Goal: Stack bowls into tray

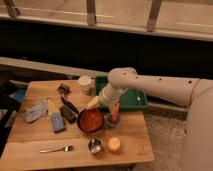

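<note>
The glossy orange-red bowl [90,120] stands on the wooden table [30,142], right of its middle. A dark purple shape [108,122] touches the bowl's right side with a red-orange object standing in it. It may be the purple bowl; I cannot tell. The green tray [135,101] lies at the table's far right corner, partly hidden by my arm. My gripper [94,103] hangs just above the far rim of the orange-red bowl, left of the tray.
A white cup [85,82] stands left of the tray. A small metal cup [95,146] and an orange ball-like object [114,144] sit near the front edge. A fork [57,149], blue sponge [57,121], grey cloth [35,110] and black items [67,107] lie left.
</note>
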You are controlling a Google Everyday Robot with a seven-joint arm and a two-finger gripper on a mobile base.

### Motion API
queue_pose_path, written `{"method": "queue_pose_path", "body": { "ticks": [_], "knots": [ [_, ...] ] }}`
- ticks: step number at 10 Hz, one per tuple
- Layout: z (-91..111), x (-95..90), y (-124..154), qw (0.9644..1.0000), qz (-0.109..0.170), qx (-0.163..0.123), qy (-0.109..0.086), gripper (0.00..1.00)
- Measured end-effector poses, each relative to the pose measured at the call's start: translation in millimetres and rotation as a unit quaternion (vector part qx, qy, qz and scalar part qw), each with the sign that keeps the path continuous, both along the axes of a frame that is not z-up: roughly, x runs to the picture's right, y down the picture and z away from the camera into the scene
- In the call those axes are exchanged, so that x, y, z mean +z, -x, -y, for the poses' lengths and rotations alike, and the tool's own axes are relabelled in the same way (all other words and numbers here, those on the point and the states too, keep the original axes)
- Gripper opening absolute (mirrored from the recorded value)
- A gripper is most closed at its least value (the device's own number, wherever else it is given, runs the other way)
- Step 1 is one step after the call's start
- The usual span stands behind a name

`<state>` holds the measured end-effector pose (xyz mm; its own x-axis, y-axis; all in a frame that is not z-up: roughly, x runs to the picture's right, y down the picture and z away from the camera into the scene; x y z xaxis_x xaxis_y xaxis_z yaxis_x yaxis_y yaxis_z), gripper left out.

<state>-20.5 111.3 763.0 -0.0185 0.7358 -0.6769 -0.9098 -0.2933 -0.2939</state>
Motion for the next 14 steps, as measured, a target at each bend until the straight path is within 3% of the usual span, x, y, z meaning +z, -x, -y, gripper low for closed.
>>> {"method": "queue_pose_path", "body": {
  "ticks": [5, 9, 14],
  "knots": [
    [-22, -8.1, 28, 0.9993, 0.024, -0.006, 0.026, 0.8],
    [-52, 3.6, 36, 0.9968, 0.034, -0.012, 0.071, 0.8],
    [-69, 15.4, 34, 0.9946, 0.022, -0.013, 0.1, 0.8]
  ]
}}
